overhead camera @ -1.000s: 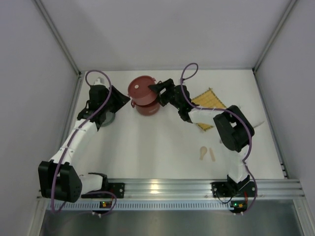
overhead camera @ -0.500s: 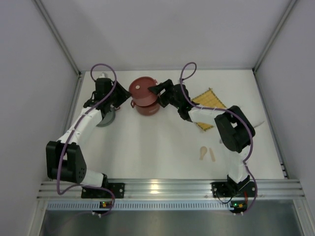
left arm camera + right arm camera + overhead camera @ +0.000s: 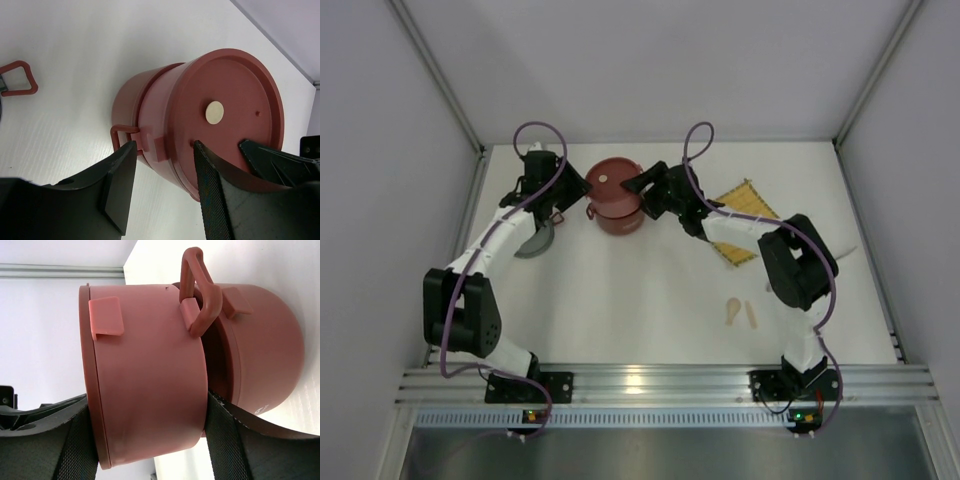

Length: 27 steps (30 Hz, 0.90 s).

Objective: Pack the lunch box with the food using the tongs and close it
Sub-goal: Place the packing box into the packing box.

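— At the table's far middle, how is the lunch box [image 3: 613, 196] coming along?

— Nearly closing. Right gripper [image 3: 150, 440] is clamping the lidded top tier [image 3: 150, 365], which is seemingly sitting crooked on the bottom tier [image 3: 265, 350]; left gripper [image 3: 164, 147] is hovering alongside, jaws apart. Food and tongs aren't showing.

Overhead view: high behind me, facing down, distant. Both my wrist views: close-up; all share the lunch box [image 3: 613, 195].

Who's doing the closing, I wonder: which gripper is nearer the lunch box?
Right. The right gripper clamps the upper tier of the lunch box; the left gripper hangs open at its left side, gripping nothing.
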### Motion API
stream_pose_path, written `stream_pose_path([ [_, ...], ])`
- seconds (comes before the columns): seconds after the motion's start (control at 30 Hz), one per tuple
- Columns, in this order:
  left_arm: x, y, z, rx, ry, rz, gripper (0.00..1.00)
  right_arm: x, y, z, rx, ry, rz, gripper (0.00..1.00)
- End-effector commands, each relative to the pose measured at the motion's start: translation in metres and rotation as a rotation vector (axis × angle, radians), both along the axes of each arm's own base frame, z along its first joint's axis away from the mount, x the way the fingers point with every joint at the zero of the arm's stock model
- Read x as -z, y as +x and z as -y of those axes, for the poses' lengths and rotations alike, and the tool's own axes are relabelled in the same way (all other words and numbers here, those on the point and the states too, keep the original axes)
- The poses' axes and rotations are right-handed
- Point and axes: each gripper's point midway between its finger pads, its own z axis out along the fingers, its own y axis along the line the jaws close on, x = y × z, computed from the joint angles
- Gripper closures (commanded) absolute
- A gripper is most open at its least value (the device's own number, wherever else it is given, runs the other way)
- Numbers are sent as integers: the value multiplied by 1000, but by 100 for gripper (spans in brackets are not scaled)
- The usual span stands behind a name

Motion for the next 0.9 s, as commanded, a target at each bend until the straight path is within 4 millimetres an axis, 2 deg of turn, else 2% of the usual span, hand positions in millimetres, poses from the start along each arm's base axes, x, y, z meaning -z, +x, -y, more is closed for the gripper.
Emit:
stream_pose_path([
  [0.0, -12, 12, 2, 3, 21, 44, 46, 6, -5, 11, 1, -143, -42, 33],
  [0.1, -8, 12, 6, 14, 28, 33, 46, 4, -1, 16, 14, -200, -50, 31],
  [0.17, -5, 13, 2, -7, 51, 26, 46, 9, -3, 18, 8, -240, -76, 29],
  [0.2, -5, 13, 2, -10, 53, 27, 46, 3, 0, 19, 7, -248, -67, 28],
  [0.27, -2, 13, 1, -11, 59, 19, 46, 11, -3, 22, -2, -288, -102, 27],
  [0.3, 0, 13, 1, -11, 62, 15, 46, 4, 1, 22, -8, -298, -90, 27],
  [0.33, 2, 13, 1, -12, 65, 7, 46, 13, -3, 24, -17, -333, -120, 27],
  [0.5, 10, 12, 1, -12, 69, -12, 47, 15, -4, 31, -28, -398, -119, 23],
  [0.87, 12, 10, 0, -17, 68, -22, 47, 20, -3, 53, -24, -520, -113, 22],
])
